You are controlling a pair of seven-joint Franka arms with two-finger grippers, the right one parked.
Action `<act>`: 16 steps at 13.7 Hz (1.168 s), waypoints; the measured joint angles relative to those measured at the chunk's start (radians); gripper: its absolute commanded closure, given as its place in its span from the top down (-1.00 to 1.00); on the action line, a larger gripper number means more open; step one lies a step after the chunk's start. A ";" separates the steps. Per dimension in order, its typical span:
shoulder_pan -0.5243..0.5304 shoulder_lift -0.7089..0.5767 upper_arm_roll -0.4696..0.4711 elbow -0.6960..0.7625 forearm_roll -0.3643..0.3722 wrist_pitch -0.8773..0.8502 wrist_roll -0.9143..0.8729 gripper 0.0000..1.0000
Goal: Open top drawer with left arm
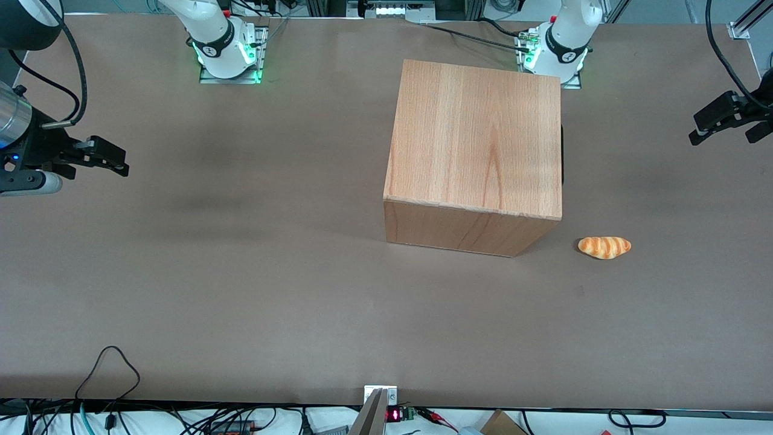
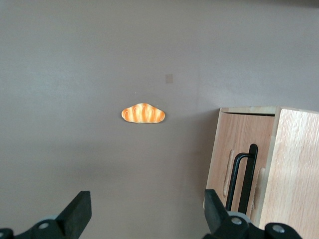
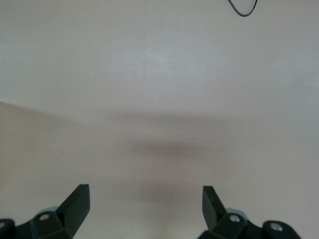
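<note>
Front view has the wooden cabinet (image 1: 474,154) sitting a bit toward the working arm's end of the brown table (image 1: 241,272), a plain light-wood box with visible grain, sharp square edges and a flat lid-like top. Its drawer face points toward the working arm's end, so from this camera you only get a thin dark sliver along that edge. Plenty of bare tabletop around it on every side but the far one.

The left arm's gripper (image 1: 728,124) hangs at the working arm's edge of the table, well apart from the cabinet, black and angular, with open table between them. In the left wrist view its two fingers (image 2: 77,214) are spread wide with nothing in them.

That same wrist view shows the cabinet's front: pale wood panels with slim black bar handles (image 2: 244,177), glossy and rounded. The top drawer (image 2: 234,149) looks pushed in flush, though I can't clearly make out the seam between drawers.

A little croissant (image 1: 604,247), orange with paler stripes, smooth like a toy, lies on the table near the cabinet's front corner, nearer to the front camera, not touching it.
</note>
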 measured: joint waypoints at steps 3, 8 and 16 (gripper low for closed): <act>0.000 0.000 0.003 0.000 0.000 -0.003 0.032 1.00; 0.000 0.012 0.005 0.000 -0.016 -0.049 0.049 1.00; 0.012 0.083 0.007 -0.115 -0.212 -0.044 0.050 1.00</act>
